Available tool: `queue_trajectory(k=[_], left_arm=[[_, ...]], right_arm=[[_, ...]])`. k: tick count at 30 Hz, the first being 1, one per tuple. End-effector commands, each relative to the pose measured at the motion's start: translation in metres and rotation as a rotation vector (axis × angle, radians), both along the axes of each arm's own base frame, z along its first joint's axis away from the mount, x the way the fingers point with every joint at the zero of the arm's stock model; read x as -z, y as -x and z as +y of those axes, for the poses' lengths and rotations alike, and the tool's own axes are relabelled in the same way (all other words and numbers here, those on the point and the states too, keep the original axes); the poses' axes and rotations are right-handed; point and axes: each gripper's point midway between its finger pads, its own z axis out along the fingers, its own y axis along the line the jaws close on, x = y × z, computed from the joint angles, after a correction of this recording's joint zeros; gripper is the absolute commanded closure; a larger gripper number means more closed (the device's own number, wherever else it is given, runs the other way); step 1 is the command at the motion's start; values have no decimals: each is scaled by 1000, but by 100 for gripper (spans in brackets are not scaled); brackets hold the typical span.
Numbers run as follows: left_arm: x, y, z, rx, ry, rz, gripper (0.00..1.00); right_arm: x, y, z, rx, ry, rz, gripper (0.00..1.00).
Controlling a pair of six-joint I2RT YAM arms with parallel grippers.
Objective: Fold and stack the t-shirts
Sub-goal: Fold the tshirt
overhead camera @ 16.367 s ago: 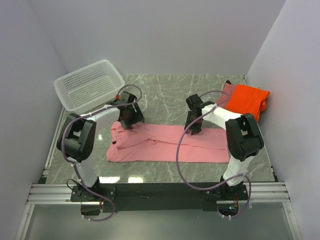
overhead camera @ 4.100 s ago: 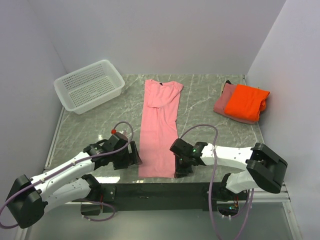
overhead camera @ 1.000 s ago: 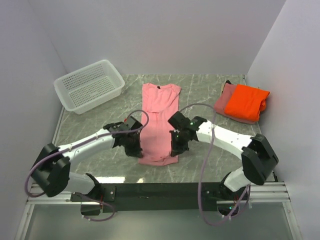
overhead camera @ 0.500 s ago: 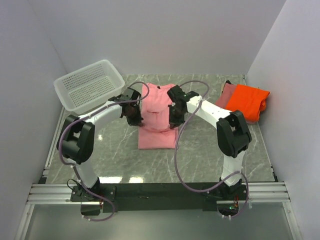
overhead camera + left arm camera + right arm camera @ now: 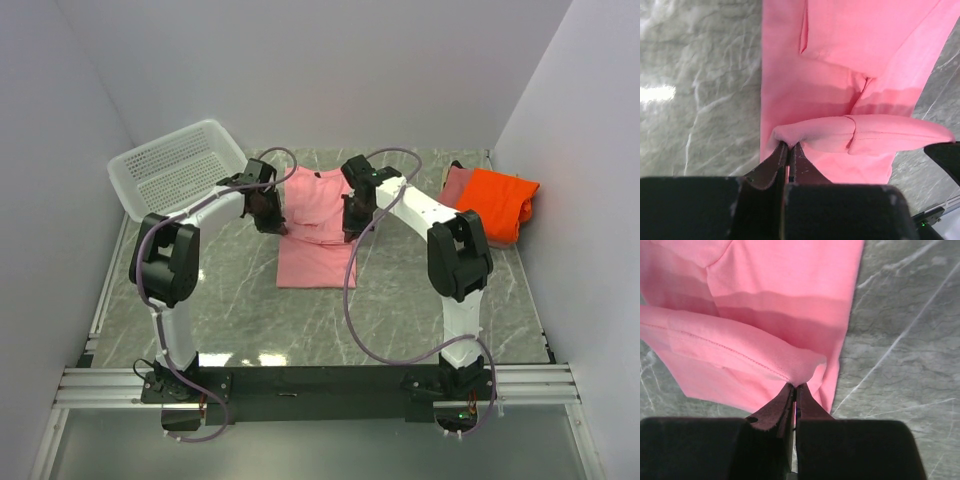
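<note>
The light pink t-shirt (image 5: 316, 232) lies lengthwise in the middle of the table, its near hem lifted and doubled back toward the collar. My left gripper (image 5: 270, 224) is shut on the hem's left corner (image 5: 782, 136). My right gripper (image 5: 350, 228) is shut on the hem's right corner (image 5: 805, 371). Both hold the hem above the shirt's middle, and the fold hangs between them. At the far right lies the folded bright orange t-shirt (image 5: 492, 203) on top of the dusty rose t-shirt (image 5: 452, 192).
A white perforated basket (image 5: 176, 168) stands at the back left, close to my left arm. The grey marble tabletop (image 5: 400, 300) shows around the shirt. White walls close the table on the left, back and right.
Both grippers have carried the pink shirt's near hem away from me toward the collar, folding the shirt over itself. The arms now reach far out over the table.
</note>
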Motion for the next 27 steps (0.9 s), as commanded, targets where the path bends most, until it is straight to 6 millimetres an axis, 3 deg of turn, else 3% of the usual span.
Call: queue_trajectory(k=[1, 13, 14, 15, 16, 19, 23, 24, 25, 26, 27], left_arm=[[-11, -16, -12, 54, 41, -49, 100], [7, -27, 0, -5, -30, -26, 98], [4, -31, 2, -20, -39, -34, 91], [2, -34, 8, -49, -67, -48, 81], [-3, -37, 10, -74, -72, -59, 56], [-31, -44, 14, -119, -82, -138, 26], [-70, -34, 1, -108, -43, -237, 17], [-77, -32, -11, -96, -14, -268, 17], [-69, -20, -17, -77, -2, -250, 17], [-79, -13, -25, -64, 28, -276, 18], [-83, -5, -43, -31, 60, -302, 18]], right_arm=[[-14, -10, -8, 4, 18, -33, 100], [-1, -25, -17, 24, 33, -19, 100], [-4, -32, -17, 29, 30, -31, 98], [-7, -35, -18, 31, 29, -36, 80], [-10, -37, -22, 40, 33, -36, 72], [-37, -50, -25, 49, 36, -106, 60], [-70, -52, -19, 34, -18, -179, 56], [-72, -50, -15, 23, -40, -181, 56], [-73, -46, -9, 11, -72, -188, 56], [-73, -43, -4, 0, -95, -186, 57], [-73, -38, 4, -21, -129, -172, 59]])
